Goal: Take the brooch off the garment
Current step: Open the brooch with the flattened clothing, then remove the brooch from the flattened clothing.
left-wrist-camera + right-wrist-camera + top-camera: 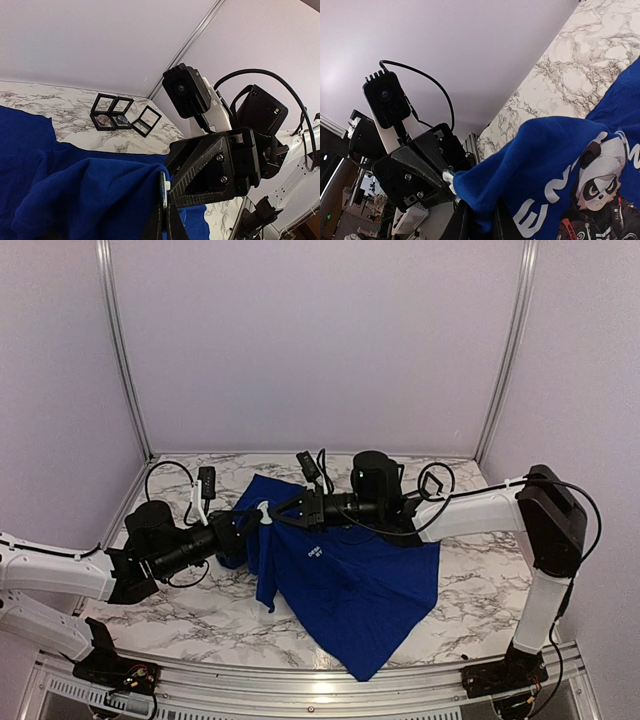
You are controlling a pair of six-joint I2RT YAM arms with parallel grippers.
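Note:
The royal-blue T-shirt, the garment, lies crumpled on the marble table, one fold lifted between my grippers. Its panda graphic and white lettering show in the right wrist view. My left gripper is shut on the brooch, a thin disc seen edge-on with a white piece behind it, at the tip of the blue fold. My right gripper faces it tip to tip and is shut on the fabric fold just behind the brooch. The white piece shows between the two grippers.
Three black-framed display boxes stand on the marble table near the back wall, behind the right arm. Aluminium rails run along the table's edges. Cables hang off both wrist cameras.

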